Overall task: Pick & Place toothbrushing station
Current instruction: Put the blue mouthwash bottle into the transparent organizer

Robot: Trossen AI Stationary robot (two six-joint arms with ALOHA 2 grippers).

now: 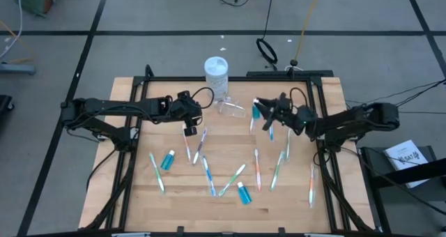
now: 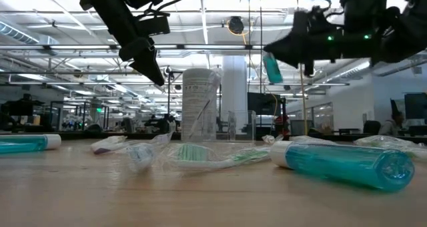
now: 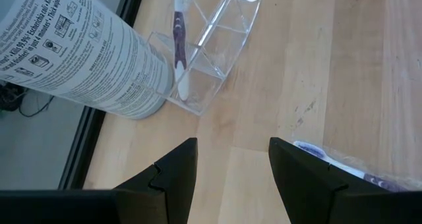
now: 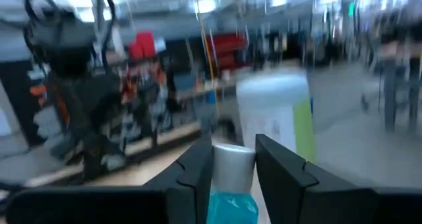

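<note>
Printed text is carried on the white label of the tall jar (image 3: 79, 53), which stands at the middle of the tabletop's (image 1: 327, 195) far edge; only "Kills 99.9%" and a fragment about "minutes" can be made out in the left wrist view, the rest being too small to read. Just beside the jar the clear plastic cup (image 1: 230, 108) is seen standing upright near the far edge, with one purple-handled toothbrush (image 3: 179, 46) inside it, its long axis running along the cup. A teal white-capped tube (image 4: 231, 184) is gripped between the fingers of the right gripper (image 1: 259, 110), held in the air above the far right part of the tabletop, close to the cup; in the low view the tube hangs roughly upright. The left gripper (image 1: 188, 129) is held over the tabletop, near the jar, with its fingers partly open and nothing between them. The other toothbrushes (image 1: 258, 169) are scattered toward the near edge, lying mostly far-to-near, and two more tubes (image 1: 243, 193) lie flat among them
</note>
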